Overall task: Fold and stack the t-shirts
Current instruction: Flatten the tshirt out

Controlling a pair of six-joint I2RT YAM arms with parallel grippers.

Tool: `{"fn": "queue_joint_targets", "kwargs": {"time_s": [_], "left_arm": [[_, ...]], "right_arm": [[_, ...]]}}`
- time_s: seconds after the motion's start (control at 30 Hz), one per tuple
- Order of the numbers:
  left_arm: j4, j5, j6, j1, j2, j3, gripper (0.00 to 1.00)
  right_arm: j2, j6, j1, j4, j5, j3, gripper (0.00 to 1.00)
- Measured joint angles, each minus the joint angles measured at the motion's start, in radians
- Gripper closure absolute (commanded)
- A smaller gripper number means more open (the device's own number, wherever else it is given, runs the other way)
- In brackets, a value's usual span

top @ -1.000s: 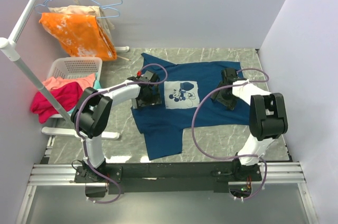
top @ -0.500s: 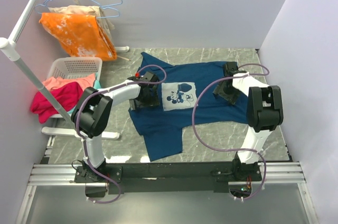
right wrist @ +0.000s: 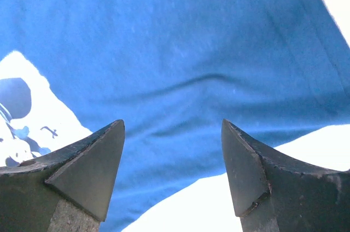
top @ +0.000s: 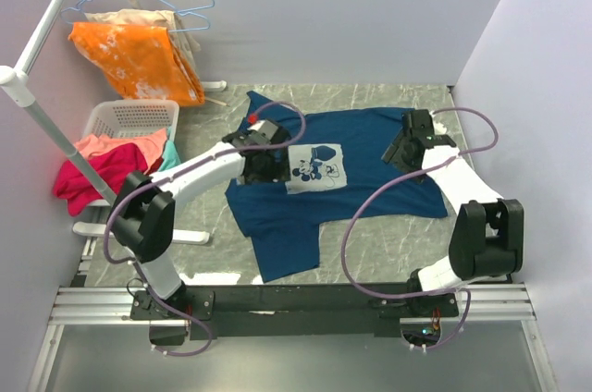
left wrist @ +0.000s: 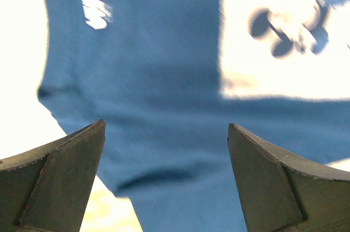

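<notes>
A navy blue t-shirt (top: 370,179) lies spread on the marble table, its pale cartoon-mouse print (top: 314,168) facing up. My left gripper (top: 266,165) hovers over the cloth just left of the print, jaws wide open and empty. In the left wrist view the left gripper (left wrist: 165,125) frames blue cloth (left wrist: 153,79), with the print (left wrist: 284,51) at the upper right. My right gripper (top: 401,150) is over the shirt's far right part, also open. The right wrist view shows the right gripper (right wrist: 172,122) above the blue cloth (right wrist: 164,40) near its edge, and a corner of the print (right wrist: 22,106) at the left.
A white laundry basket (top: 129,117) holding pink and red clothes (top: 92,170) stands at the left of the table. An orange garment (top: 139,59) hangs on hangers from a white rack pole (top: 37,115) at the back left. Walls close in the back and right sides.
The right arm has stretched out, carrying its gripper toward the far right part of the shirt. The left arm has straightened, with its gripper edging closer to the print. The shirt lies as before.
</notes>
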Motion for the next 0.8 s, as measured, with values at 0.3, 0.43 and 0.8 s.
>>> {"fn": "queue_joint_targets", "kwargs": {"time_s": [0.3, 0.43, 0.8], "left_arm": [[-0.04, 0.032, -0.022, -0.177, -0.036, -0.096, 0.01], [-0.059, 0.044, -0.038, -0.186, -0.05, -0.144, 0.01], [-0.067, 0.064, -0.073, -0.277, -0.056, -0.172, 0.0]], "right_arm": [[-0.02, 0.01, 0.06, -0.016, -0.027, -0.181, 0.22], [-0.02, 0.01, 0.081, -0.015, -0.037, -0.193, 0.23], [0.059, -0.001, 0.087, 0.029, -0.063, -0.194, 0.23]]}}
